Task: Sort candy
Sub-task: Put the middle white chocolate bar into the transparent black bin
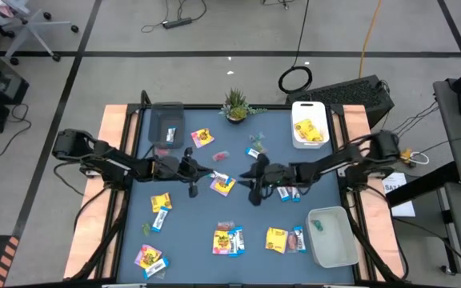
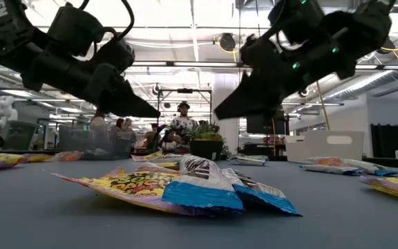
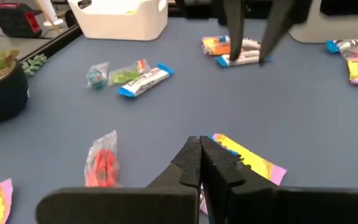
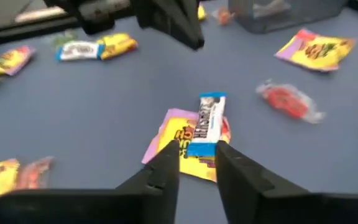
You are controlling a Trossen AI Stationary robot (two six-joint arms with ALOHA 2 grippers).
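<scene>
Nearest the low camera lies a yellow packet flat on the blue table, with a blue-and-white bar lying across it; in the overhead view this pair sits at the middle of the table's near edge.

Going from left to right across the table: a yellow packet with a bar lies at the near left corner, and another such pair lies a little farther in. The left gripper hangs just left of another such pair at the table's centre, its fingers pressed together on nothing. Behind it stand a dark bin and a lone yellow packet, with a red sweet near the middle. A small potted plant stands at the far edge.

The right gripper hovers just right of the central pair, its fingers slightly apart and empty, the bar showing beyond their tips. Near the front edge lie more yellow packets with bars and. A white bin with yellow packets inside stands at the far right, and another white bin with a small green piece stands at the near right.
</scene>
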